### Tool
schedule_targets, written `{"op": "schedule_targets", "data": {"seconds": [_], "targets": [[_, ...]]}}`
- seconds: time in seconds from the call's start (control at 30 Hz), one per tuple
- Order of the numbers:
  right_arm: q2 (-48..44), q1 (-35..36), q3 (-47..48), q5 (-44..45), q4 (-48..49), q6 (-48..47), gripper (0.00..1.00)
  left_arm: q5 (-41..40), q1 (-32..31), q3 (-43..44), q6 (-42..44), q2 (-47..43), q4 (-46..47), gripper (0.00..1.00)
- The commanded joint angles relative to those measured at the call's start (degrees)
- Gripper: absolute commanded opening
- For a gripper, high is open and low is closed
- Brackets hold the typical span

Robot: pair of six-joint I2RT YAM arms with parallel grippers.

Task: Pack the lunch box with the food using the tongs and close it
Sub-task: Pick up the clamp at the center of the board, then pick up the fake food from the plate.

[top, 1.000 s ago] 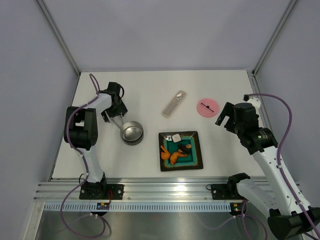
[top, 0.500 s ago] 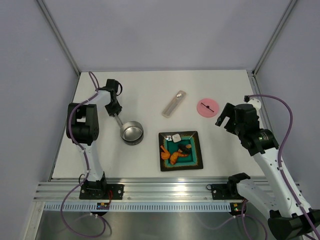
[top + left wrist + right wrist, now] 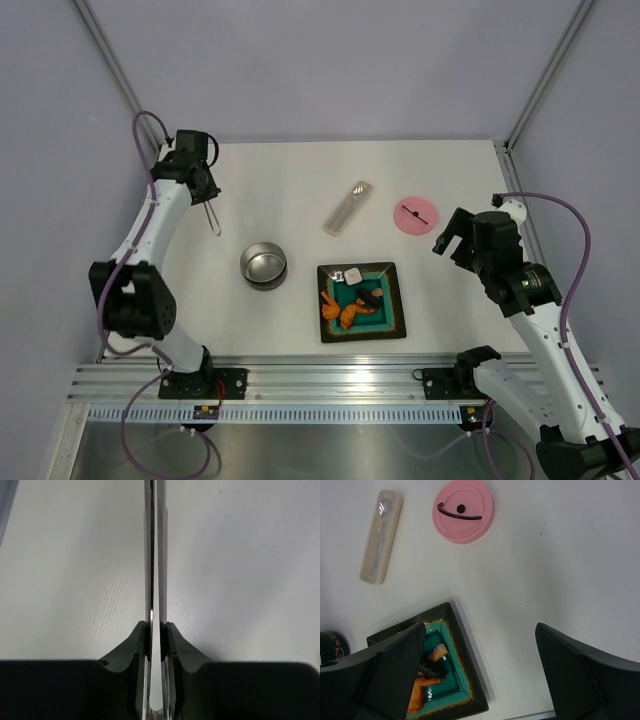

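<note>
The tongs (image 3: 211, 218), thin and silvery, are pinched between my left gripper's (image 3: 203, 198) fingers at the table's back left. In the left wrist view both arms of the tongs (image 3: 154, 540) are squeezed almost together by the shut gripper (image 3: 155, 641). The steel lunch box (image 3: 263, 266) stands open to the right of it, apart from the tongs. Its pink lid (image 3: 415, 215) (image 3: 463, 511) lies at the back right. The food (image 3: 351, 303) (image 3: 426, 676), orange, white and dark pieces, sits on a teal plate (image 3: 393, 300) (image 3: 469, 656). My right gripper (image 3: 451, 236) (image 3: 480, 630) hovers open right of the plate, holding nothing.
A slim pale utensil case (image 3: 347, 207) (image 3: 381, 536) lies between the lunch box and the lid. Grey walls and metal frame posts close in the back and both sides of the white table. Both arm bases sit on the rail at the near edge.
My left gripper has shut on the tongs beside the lunch box and swung them away to the back left. The right arm has not moved.
</note>
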Motion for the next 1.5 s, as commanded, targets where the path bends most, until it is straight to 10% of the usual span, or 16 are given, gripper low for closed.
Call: {"op": "schedule_targets", "data": {"seconds": [0.0,0.8,1.47], "targets": [[-0.7,0.0,1.5,1.2,0.0,-0.3,0.99,0.7,-3.0,2.3,4.5,-10.6,-3.9,0.21],[1.0,0.1,7.0,0.9,-2.4,-0.4,1.00,5.6,-38.7,-8.9,0.4,-22.5,-13.1,0.34],[-2.6,0.0,6.8,1.0,-5.2,0.5,1.00,7.5,-47.2,-7.5,-4.2,-22.0,-9.1,0.42]]}}
